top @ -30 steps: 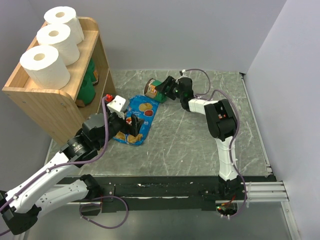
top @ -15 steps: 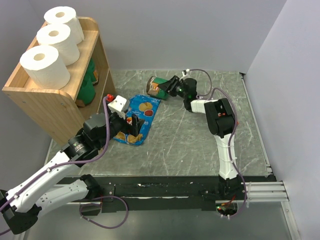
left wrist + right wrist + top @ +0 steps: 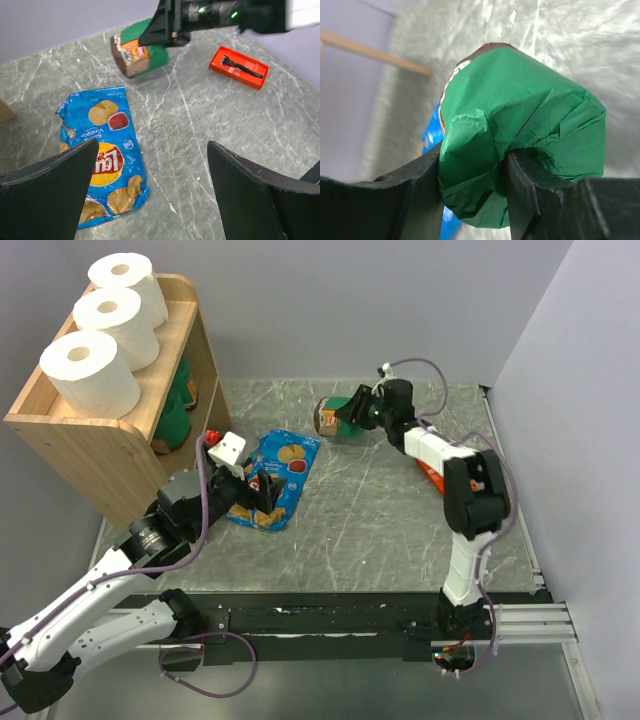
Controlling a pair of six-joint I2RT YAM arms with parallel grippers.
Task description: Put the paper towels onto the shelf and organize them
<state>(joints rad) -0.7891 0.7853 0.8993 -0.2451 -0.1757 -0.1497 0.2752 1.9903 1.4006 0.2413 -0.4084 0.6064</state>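
1. Our right tool (image 3: 350, 413) is clamped on the dark green paper towel roll (image 3: 333, 419) at the far bench (image 3: 380, 510); the roll's axis is level, its labelled end facing the shelf (image 3: 110, 440).
2. Our left tool (image 3: 152, 192) gapes wide and empty over the blue chip bag (image 3: 102, 160).

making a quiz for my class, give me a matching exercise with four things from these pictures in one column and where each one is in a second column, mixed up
Things
1. green roll
2. chip bag
3. three white rolls
4. red box

Places
A. in a row on top of the shelf
B. flat on the table, in front of the open left gripper
C. on the table beside the right arm
D. pinched in the right gripper

Pairs: 1-D, 2-B, 3-A, 4-C
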